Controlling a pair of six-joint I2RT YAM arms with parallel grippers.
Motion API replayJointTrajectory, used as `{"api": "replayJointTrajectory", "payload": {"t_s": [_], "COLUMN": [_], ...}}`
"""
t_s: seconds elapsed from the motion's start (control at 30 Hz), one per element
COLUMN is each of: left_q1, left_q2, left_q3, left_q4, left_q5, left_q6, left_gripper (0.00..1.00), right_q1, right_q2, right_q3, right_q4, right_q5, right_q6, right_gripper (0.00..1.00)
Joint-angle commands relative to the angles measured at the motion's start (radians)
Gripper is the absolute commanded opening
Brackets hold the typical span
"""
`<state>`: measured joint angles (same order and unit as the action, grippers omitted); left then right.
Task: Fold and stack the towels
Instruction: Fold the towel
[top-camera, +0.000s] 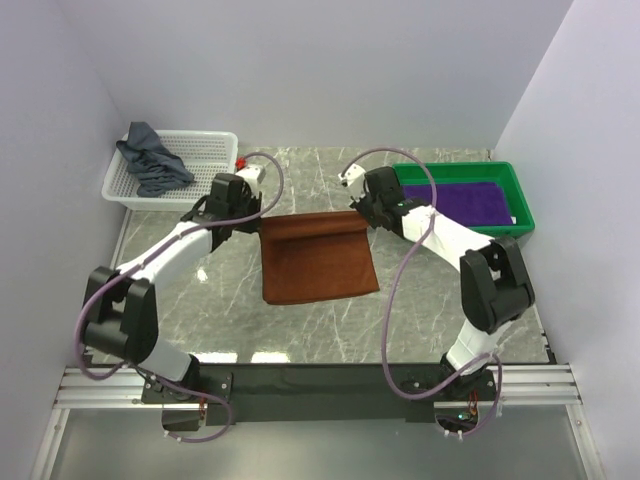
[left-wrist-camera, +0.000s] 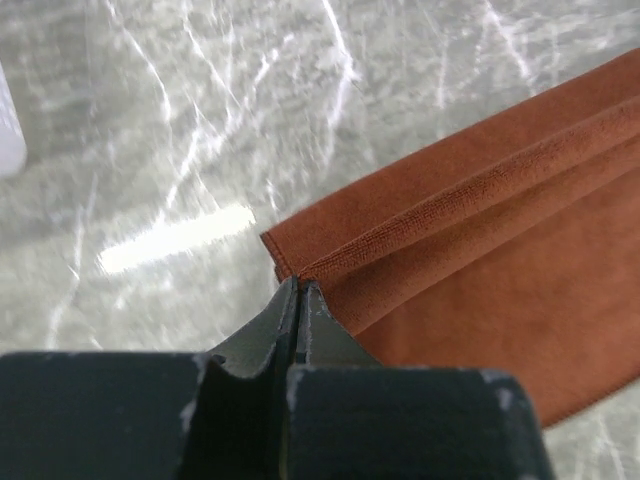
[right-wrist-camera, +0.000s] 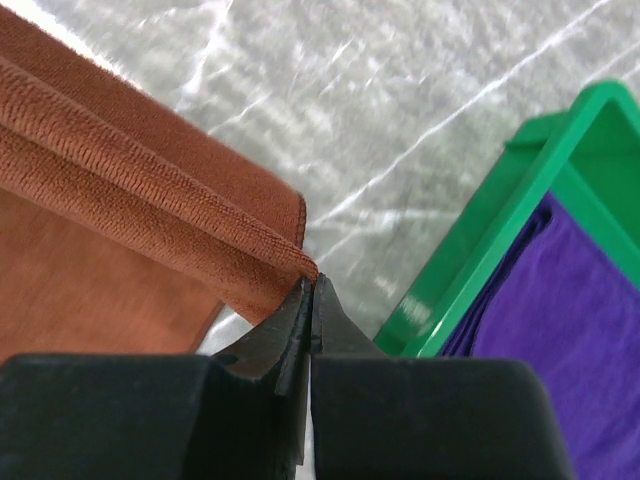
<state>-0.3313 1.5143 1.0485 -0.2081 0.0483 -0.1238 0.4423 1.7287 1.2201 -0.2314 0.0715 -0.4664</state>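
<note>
Left gripper (left-wrist-camera: 298, 290) clenched on the far-left corner of the rust-brown towel (top-camera: 318, 260), right gripper (right-wrist-camera: 312, 285) clenched on its far-right corner, jaws fully closed on the hem in both wrist views. Marble surface (top-camera: 300, 170) carries everything. Rust-brown towel sits mid-surface between the arms: the far edge is raised and pulled straight between the two pinches, and the rest drapes down and lies flat toward the arm bases. Matching corner grips look meant to keep that edge taut and level so a fold lands square; reads as a first fold under way, far edge likely to travel to the near edge. Green tray (top-camera: 455, 168) at far right, just beside the right gripper, holds a flat purple towel (top-camera: 470, 200), so probably the stacking spot. White mesh basket (top-camera: 190, 135) at far left holds a crumpled grey-blue towel (top-camera: 150, 160), apparently waiting its turn. Risk: uneven pull skews the fold.
</note>
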Motion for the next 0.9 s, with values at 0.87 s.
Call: {"api": "replayJointTrajectory", "payload": {"t_s": [0.87], "left_q1": [-0.071], "left_q2": [-0.296], "left_q3": [-0.291], "left_q4": [-0.125], "left_q5": [-0.056], "left_q6": [-0.362], "left_gripper": [0.01], "right_q1": [0.147], "right_q2": [-0.279], "right_q3": [-0.278], "right_q4": [-0.108], "right_q5": [0.139], "right_q6": [0.210], "right_gripper": [0.00]}}
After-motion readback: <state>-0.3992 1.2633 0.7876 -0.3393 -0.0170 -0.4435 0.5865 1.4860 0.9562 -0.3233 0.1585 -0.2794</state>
